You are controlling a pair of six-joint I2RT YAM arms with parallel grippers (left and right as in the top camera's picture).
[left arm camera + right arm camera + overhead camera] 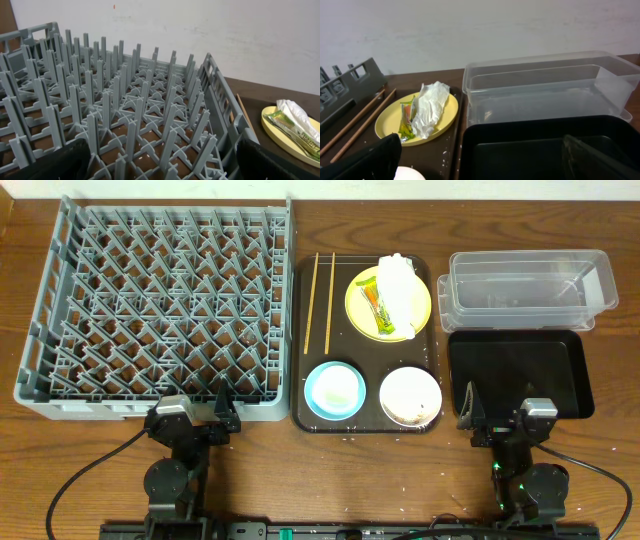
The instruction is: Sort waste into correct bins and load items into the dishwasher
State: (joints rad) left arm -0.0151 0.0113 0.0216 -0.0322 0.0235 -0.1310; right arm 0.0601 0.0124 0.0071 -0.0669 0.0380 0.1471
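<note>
The grey dish rack point(160, 300) fills the left and stands empty; it also fills the left wrist view point(125, 100). On the brown tray point(365, 355) lie two chopsticks point(320, 300), a yellow plate point(362, 292) bearing the white napkin point(400, 290) and the wrapper point(378, 310), a light blue bowl point(334, 390) and a white bowl point(410, 395) with beige contents. I cannot make out a white cup. The clear tub point(525, 280) and black tray point(520, 370) are at the right. My left gripper point(196, 412) is open at the rack's front edge. My right gripper point(502, 418) is open at the black tray's front edge.
The right wrist view shows the plate point(387, 120), napkin point(430, 107), wrapper point(407, 117), chopsticks point(357, 122), clear tub point(545, 92) and black tray point(520, 145). White specks point(447, 150) dot the brown tray. A white wall stands behind the table.
</note>
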